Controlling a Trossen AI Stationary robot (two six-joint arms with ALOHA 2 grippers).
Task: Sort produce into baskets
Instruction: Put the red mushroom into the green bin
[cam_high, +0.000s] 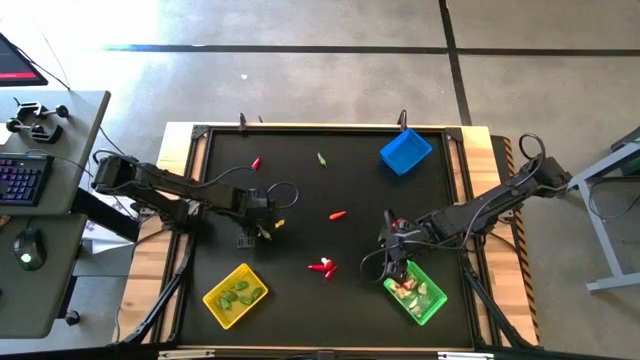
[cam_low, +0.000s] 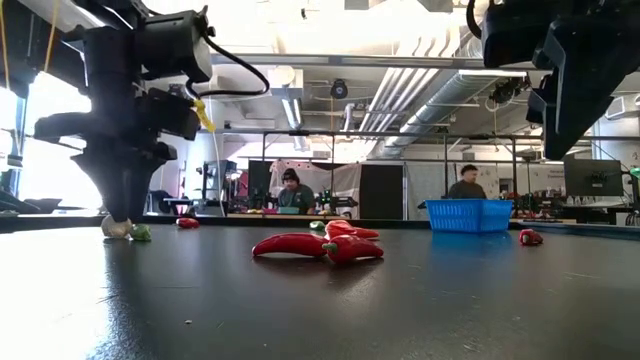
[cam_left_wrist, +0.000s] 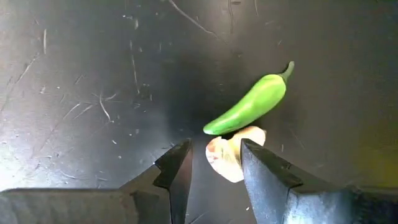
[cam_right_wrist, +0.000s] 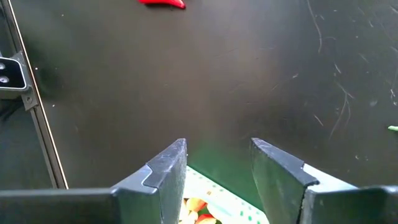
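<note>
The left gripper (cam_left_wrist: 214, 168) is hovering low over a green pod (cam_left_wrist: 249, 104) and whitish bulb (cam_left_wrist: 231, 157) on the counter (cam_high: 300, 210), fingers apart, likely lining up a pick. The right gripper (cam_right_wrist: 217, 168) is waiting above the green basket (cam_high: 428, 305), fingers apart, empty.

Whitish bulb (cam_left_wrist: 231, 157) beside green pepper (cam_left_wrist: 249, 104); green basket (cam_right_wrist: 231, 198) cut off
</note>
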